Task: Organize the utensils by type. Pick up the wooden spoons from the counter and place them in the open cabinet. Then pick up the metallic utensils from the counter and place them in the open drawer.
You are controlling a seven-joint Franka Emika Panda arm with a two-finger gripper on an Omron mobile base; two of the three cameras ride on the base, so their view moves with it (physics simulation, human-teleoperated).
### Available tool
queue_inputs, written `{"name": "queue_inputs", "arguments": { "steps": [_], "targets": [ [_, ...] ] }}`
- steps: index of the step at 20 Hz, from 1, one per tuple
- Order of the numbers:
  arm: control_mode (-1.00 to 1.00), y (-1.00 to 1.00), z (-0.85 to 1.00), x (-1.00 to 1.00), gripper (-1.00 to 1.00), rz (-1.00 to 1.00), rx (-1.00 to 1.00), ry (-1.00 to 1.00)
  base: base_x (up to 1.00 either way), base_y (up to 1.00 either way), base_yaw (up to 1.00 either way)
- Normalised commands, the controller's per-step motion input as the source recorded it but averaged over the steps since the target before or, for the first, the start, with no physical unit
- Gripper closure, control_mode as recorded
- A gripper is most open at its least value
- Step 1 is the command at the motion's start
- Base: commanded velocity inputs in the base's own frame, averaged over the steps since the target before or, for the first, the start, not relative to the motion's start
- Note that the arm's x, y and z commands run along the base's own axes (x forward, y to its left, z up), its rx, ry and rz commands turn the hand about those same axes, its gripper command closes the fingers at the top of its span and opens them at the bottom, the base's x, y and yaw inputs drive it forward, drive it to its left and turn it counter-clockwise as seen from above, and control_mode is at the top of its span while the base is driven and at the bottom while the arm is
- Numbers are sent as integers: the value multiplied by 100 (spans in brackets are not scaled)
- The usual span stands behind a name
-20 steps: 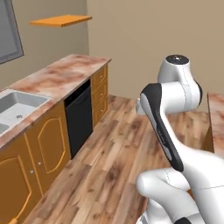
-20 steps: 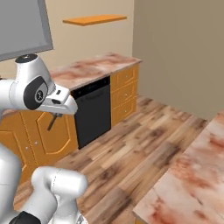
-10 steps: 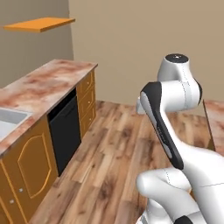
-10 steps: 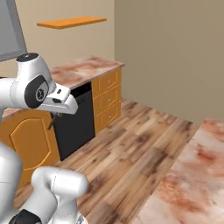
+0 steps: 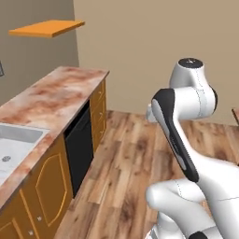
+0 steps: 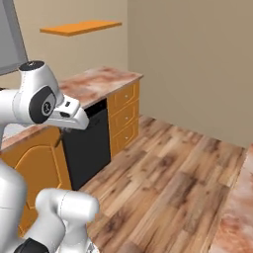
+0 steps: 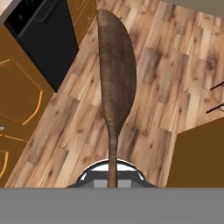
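Observation:
A brown wooden spoon (image 7: 114, 83) runs straight out from my gripper (image 7: 112, 178), which is shut on its handle; the oval bowl points away over the floor. In the right base view the gripper (image 6: 61, 137) hangs below the white hand, in front of the orange base units. The reddish marbled counter (image 5: 60, 91) (image 6: 101, 80) runs along the left wall with nothing on the stretch in view. The cabinet's flat orange shelf (image 5: 46, 27) (image 6: 81, 26) sits high on the wall above it. The metallic utensils and the open drawer are out of view.
A black dishwasher front (image 5: 79, 144) (image 6: 88, 143) sits under the counter beside closed orange drawers (image 6: 123, 116). A white sink (image 5: 14, 140) is at the left. Wooden floor (image 6: 168, 178) stretches ahead. Another marbled top (image 6: 237, 207) edges the right.
The scene has slid left and then partly back in the left base view, so the base has moved. The arm keeps its pose with the spoon held.

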Motion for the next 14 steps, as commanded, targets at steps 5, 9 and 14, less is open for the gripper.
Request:
{"name": "queue_inputs", "arguments": {
  "steps": [5, 9, 14],
  "targets": [
    [100, 0, 0, 0, 100, 0, 0, 0, 44, 31, 12],
    [100, 0, 0, 0, 100, 0, 0, 0, 1, 0, 37],
    [100, 0, 0, 0, 100, 0, 0, 0, -20, 0, 71]
  ]
}}
